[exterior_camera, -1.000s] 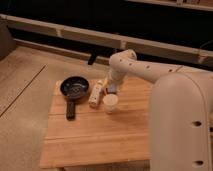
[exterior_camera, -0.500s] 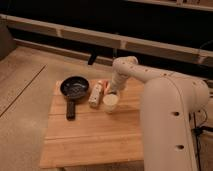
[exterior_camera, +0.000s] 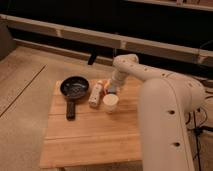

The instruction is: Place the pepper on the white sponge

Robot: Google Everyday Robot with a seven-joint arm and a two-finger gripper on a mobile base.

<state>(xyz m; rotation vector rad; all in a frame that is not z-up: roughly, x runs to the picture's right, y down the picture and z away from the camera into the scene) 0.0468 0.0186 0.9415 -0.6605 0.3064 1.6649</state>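
The white sponge (exterior_camera: 94, 95) lies on the wooden table (exterior_camera: 90, 140), right of the black pan (exterior_camera: 75, 87), with its yellowish end pointing away from me. A small reddish spot (exterior_camera: 105, 84) near that far end may be the pepper; it is mostly hidden by the arm. My gripper (exterior_camera: 111, 88) reaches down between the sponge and the white cup (exterior_camera: 110, 103), just behind the cup. A blue-grey block (exterior_camera: 113, 91) shows at the gripper's tip.
The pan's handle (exterior_camera: 71, 109) points toward the table's front. My large white arm (exterior_camera: 167, 115) covers the table's right side. A dark shelf front with a pale rail (exterior_camera: 75, 32) runs behind the table. Tiled floor (exterior_camera: 22, 90) lies to the left.
The arm's upper links have shifted slightly. The gripper stays low by the sponge and cup. The pan, sponge and cup have not moved.
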